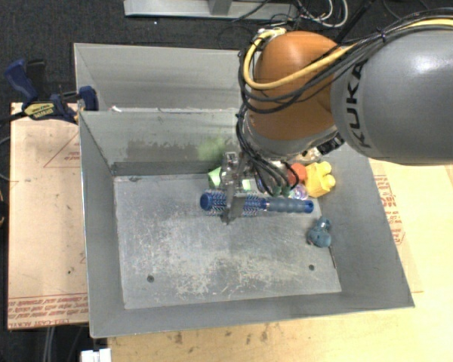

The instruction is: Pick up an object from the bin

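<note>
Tool (230,206) down on the blue bristled brush (258,204), centre of the bin (211,277); its grip, cannot tell. Yellow toy (321,179) at three o'clock.

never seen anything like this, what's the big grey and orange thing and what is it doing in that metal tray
It is a robot arm, grey, with an orange cover at its wrist, and its job is to pick one thing out of the bin. The one camera looks down on the grey metal bin from above and a little to one side, and the arm reaches in from the right. At its tip are the jaws, low over the middle of a blue brush lying on the bin floor. Whether they hold it cannot be told. Close by lie a green piece, a yellow piece and a small blue-grey lump.
</note>
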Controlling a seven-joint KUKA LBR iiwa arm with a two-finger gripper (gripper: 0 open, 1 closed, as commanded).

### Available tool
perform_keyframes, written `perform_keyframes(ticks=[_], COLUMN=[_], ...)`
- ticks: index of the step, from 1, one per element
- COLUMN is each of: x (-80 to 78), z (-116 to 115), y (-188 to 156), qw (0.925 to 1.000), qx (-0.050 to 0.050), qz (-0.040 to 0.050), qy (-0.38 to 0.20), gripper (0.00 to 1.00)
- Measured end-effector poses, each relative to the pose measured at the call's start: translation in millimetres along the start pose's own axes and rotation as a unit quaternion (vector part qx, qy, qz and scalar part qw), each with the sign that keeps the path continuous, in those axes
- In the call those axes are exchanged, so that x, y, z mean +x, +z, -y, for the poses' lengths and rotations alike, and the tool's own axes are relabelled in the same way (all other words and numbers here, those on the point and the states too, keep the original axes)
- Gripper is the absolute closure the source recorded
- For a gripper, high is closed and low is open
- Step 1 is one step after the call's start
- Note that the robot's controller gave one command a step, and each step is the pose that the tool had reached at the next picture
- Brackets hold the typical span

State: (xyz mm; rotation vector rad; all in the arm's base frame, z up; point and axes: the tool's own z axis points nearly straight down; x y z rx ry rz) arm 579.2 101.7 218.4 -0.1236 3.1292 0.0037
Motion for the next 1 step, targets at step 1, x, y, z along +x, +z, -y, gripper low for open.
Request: perform_keyframes(ticks=[1], x=[16.3], z=[38.8], y=[-63.3], qw=[0.9988], qx=[0.001], qz=[-0.0013], qy=[-0.049], gripper=[1.00])
